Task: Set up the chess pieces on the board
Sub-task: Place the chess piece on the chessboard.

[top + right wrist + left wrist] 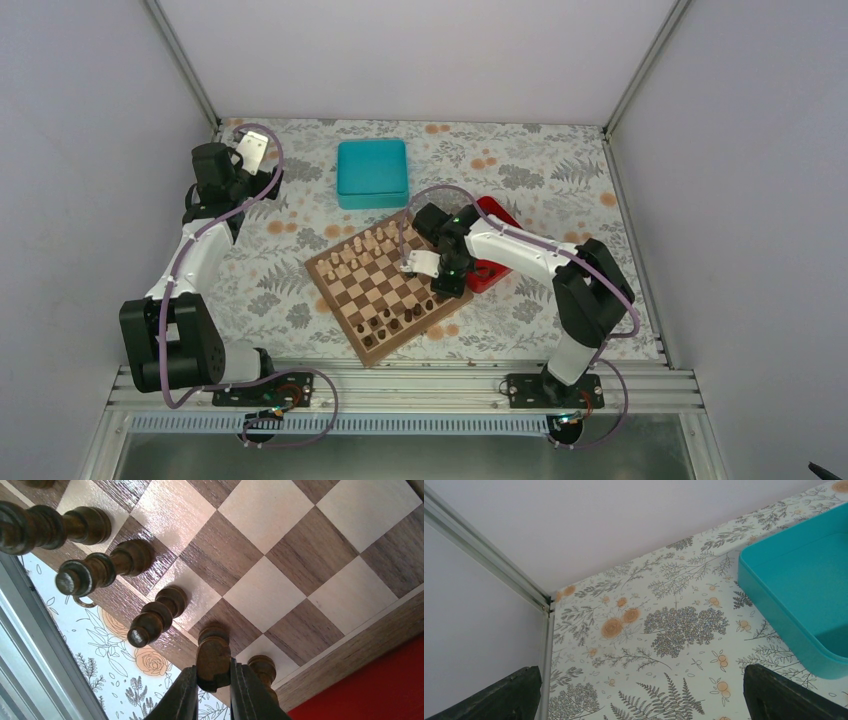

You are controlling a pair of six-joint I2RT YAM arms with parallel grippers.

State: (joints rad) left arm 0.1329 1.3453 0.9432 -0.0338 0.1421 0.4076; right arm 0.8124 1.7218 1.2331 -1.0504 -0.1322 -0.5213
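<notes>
The board (372, 282) lies tilted at the table's middle. Dark chess pieces (392, 321) line its near edge. My right gripper (214, 682) is shut on a dark chess piece (213, 655), whose base is at a dark square (235, 630) in the board's edge row. Whether the base touches the wood I cannot tell. Another dark piece (262, 667) stands just behind my right finger, and a few more (154, 616) run off to the left. In the top view the right gripper (436, 287) hangs over the board's near right corner. My left gripper (641, 700) is open over bare tablecloth at the far left.
Pale pieces (362, 246) stand along the board's far side. A red tray (492, 258) sits against the board's right side, also in the right wrist view (385, 690). A teal box (372, 172) sits behind the board, close to my left gripper (804, 590).
</notes>
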